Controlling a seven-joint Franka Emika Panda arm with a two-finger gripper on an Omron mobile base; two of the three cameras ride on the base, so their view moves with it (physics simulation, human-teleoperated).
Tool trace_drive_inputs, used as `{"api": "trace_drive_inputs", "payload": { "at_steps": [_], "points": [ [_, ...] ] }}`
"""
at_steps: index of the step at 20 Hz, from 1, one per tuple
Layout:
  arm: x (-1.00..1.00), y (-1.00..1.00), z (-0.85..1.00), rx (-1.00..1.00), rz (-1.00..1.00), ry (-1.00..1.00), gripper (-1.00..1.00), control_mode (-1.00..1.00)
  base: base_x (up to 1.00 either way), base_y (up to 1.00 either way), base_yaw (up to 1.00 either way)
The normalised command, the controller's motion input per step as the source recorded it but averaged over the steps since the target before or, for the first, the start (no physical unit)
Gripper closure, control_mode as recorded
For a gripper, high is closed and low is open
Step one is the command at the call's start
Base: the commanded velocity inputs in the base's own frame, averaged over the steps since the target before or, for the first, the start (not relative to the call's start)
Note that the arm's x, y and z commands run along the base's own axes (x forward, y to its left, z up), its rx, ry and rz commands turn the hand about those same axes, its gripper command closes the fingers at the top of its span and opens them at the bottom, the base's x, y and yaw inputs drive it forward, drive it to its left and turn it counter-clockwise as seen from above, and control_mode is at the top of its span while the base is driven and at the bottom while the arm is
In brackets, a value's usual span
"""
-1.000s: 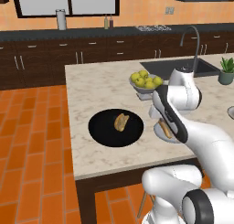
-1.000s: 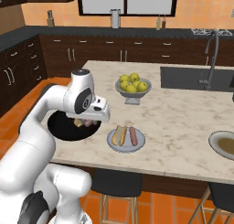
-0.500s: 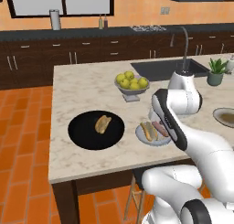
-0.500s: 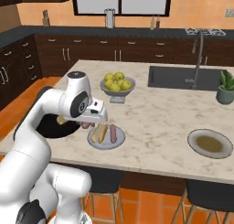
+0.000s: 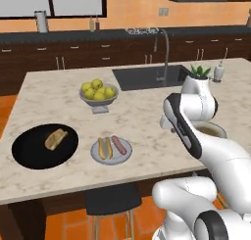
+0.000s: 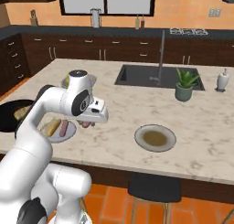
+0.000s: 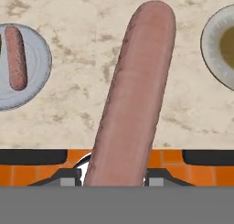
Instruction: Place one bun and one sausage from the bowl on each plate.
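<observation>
Left base view, fruit bowl (image 5: 99, 97) behind filled plate (image 5: 111, 150), sink (image 5: 147, 77) beyond

Grey fruit bowl (image 5: 99, 101), sink (image 5: 147, 77), potted plant (image 6: 185, 84)

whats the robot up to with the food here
The gripper holds a sausage above the counter, between the two plates. The pale grey-blue plate already has a bun and a sausage. One bun remains in the black bowl. The brown-centred plate has nothing on it yet.
</observation>
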Motion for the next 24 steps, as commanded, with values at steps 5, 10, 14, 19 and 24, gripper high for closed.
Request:
{"api": "trace_drive_inputs", "payload": {
  "at_steps": [5, 10, 14, 19, 24],
  "points": [
    [0.0, 0.0, 0.0, 0.0, 0.0, 0.0, 1.0, 1.0, 0.0, -0.82, 0.0],
    [0.0, 0.0, 0.0, 0.0, 0.0, 0.0, 1.0, 1.0, 0.07, -0.7, 0.0],
    [0.0, 0.0, 0.0, 0.0, 0.0, 0.0, 1.0, 1.0, 0.2, -0.52, 0.0],
    [0.0, 0.0, 0.0, 0.0, 0.0, 0.0, 1.0, 1.0, 0.29, -0.26, 0.0],
    [0.0, 0.0, 0.0, 0.0, 0.0, 0.0, 1.0, 1.0, 0.46, -0.19, 0.0]
  ]
}}
